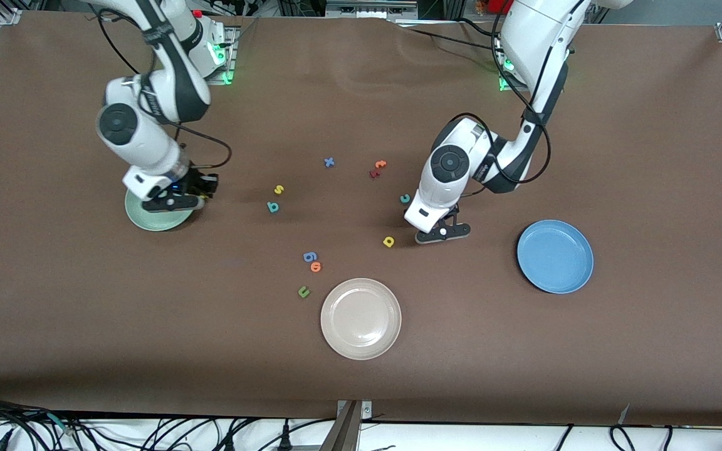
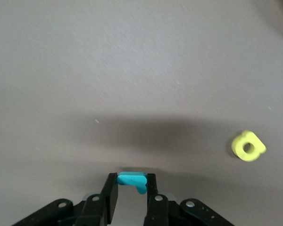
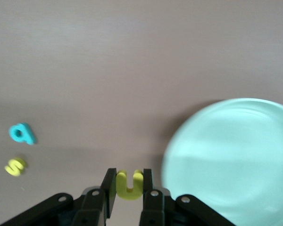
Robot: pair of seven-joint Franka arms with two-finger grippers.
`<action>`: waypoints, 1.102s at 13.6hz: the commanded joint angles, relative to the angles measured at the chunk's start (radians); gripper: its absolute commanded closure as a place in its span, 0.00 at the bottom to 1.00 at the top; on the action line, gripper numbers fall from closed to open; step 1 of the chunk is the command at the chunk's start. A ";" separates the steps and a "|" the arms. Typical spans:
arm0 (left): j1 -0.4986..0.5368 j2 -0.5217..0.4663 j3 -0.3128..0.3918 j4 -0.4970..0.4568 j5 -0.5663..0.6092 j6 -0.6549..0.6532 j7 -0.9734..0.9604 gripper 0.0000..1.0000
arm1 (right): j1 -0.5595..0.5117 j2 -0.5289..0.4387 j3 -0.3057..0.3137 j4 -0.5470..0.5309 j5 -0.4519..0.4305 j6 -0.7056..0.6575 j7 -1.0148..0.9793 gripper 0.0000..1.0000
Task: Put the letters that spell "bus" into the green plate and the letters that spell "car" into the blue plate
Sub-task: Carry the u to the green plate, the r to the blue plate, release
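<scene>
My right gripper [image 1: 174, 202] hangs over the rim of the green plate [image 1: 155, 219], shut on the yellow u [image 3: 129, 185]. The plate [image 3: 236, 160] shows empty in the right wrist view. The yellow s [image 1: 279, 189] and teal b [image 1: 272, 207] lie side by side mid-table; the right wrist view shows the same s [image 3: 15, 166] and b [image 3: 22, 133]. My left gripper [image 1: 442, 233] is low over the table, shut on the small teal r [image 2: 131, 179]. Beside it lies the yellow a [image 1: 388, 241], which also appears as the yellow a [image 2: 248, 147] in the left wrist view. The teal c [image 1: 405, 198] lies farther from the front camera. The blue plate [image 1: 555, 257] is empty.
A beige-white plate [image 1: 361, 318] sits near the front edge. A blue g [image 1: 309, 256], an orange e [image 1: 316, 267] and a green u [image 1: 303, 291] lie beside it. A blue x [image 1: 329, 162], an orange letter [image 1: 380, 164] and a dark red letter [image 1: 374, 173] lie toward the robots' bases.
</scene>
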 commanded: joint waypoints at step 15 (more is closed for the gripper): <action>0.516 -0.009 -0.006 0.179 0.022 -0.326 0.948 0.73 | -0.016 0.197 -0.270 -0.009 0.004 0.112 -0.316 0.02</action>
